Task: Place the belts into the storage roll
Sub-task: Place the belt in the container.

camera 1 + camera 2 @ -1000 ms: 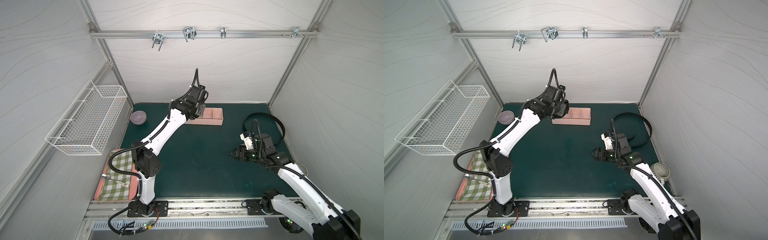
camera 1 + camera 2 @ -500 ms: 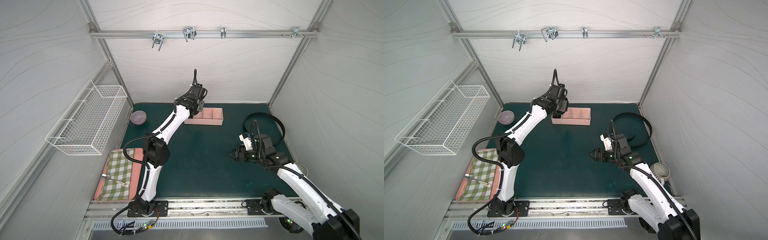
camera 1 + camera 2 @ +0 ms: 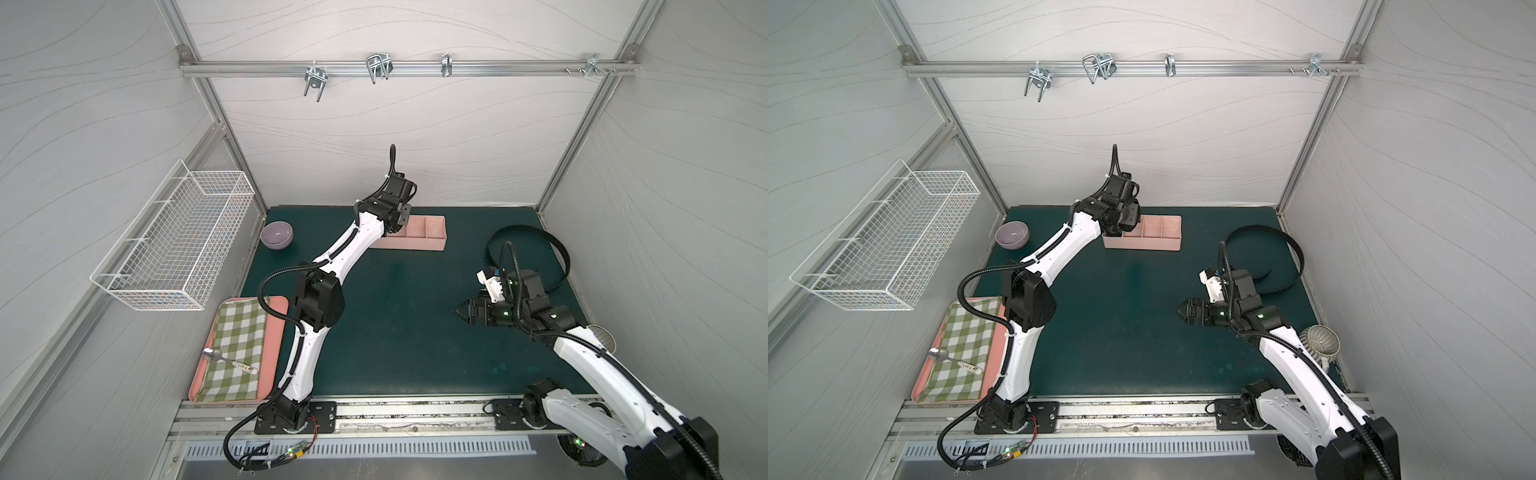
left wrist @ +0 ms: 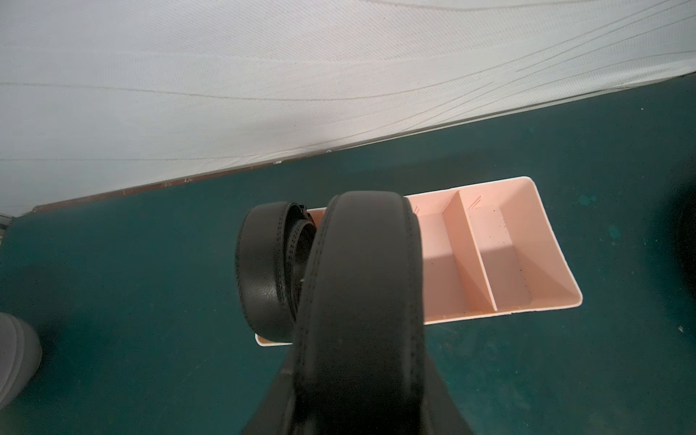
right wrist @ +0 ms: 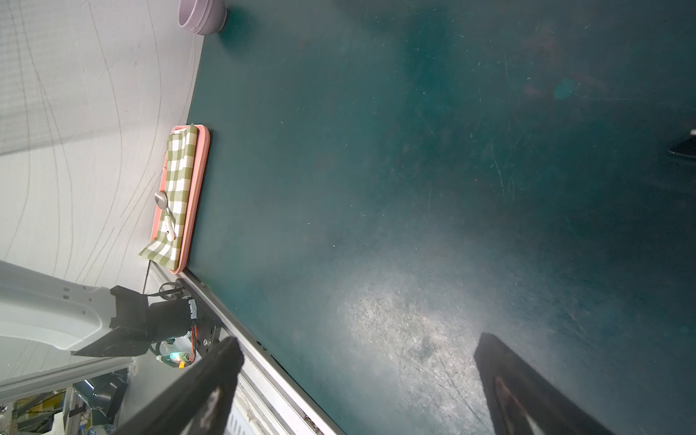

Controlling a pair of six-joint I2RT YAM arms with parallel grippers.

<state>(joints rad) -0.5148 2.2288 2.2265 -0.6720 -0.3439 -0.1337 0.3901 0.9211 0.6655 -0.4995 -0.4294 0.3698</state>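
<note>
left gripper [image 3: 398,220] apparently clamped

Coiled belt [image 4: 263,263] blocks storage roll [image 4: 548,241] end; two compartments [image 4: 501,260] stand free.

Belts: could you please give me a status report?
Left gripper shut on coiled belt above storage roll. Second coil in its end compartment. Right gripper open, empty. Third belt loose on mat; nothing blocking.

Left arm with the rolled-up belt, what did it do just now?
The left claw kept hold of its rolled belt while the arm's elbow rose and straightened, nudging the claw slightly along over the pink tray. The right claw, the loose belt and the tray stayed put.
</note>
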